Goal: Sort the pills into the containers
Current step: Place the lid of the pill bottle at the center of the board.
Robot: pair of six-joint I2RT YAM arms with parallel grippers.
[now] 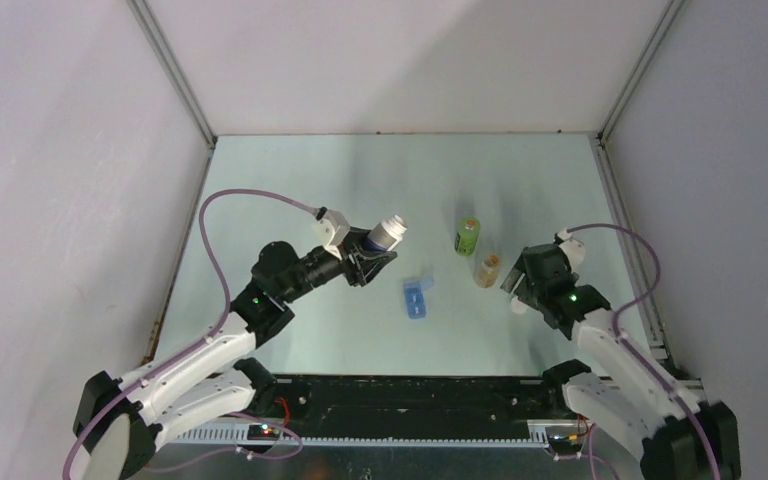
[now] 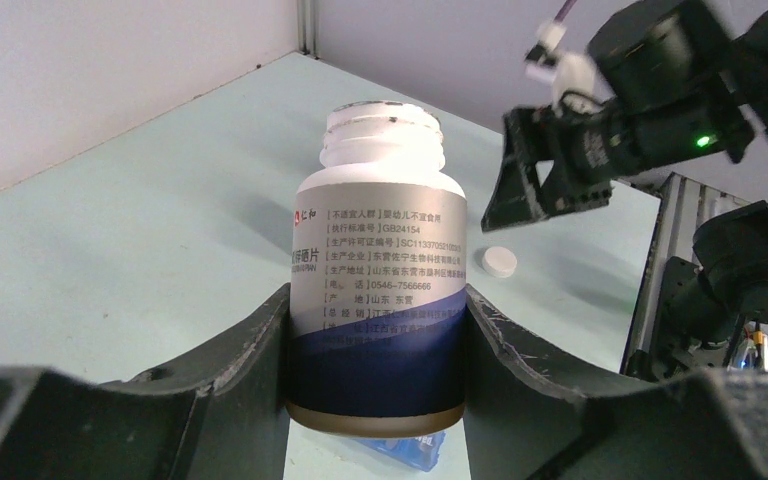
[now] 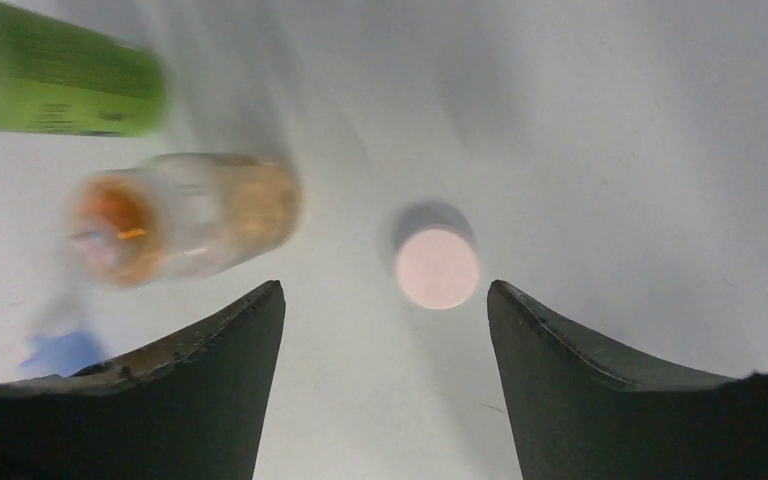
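Left gripper [image 2: 378, 330] is clamped on a smooth white plastic bottle [image 2: 378, 290], uncapped, threaded neck, glossy silver-blue label, held off the table [image 1: 290, 200] | flat blue pill box [image 1: 417, 297] is laid on the matte pale-green surface | green bottle [image 1: 468, 236] and translucent amber bottle [image 1: 487, 270] are set just right of it | right gripper [image 3: 385, 300] is spread wide above a round white disc [image 3: 437, 267].

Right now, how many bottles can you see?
3. A white-and-blue pill bottle is gripped by the left gripper. A green bottle and a small amber bottle sit close together on the table, just ahead of the right gripper. None looks hidden.
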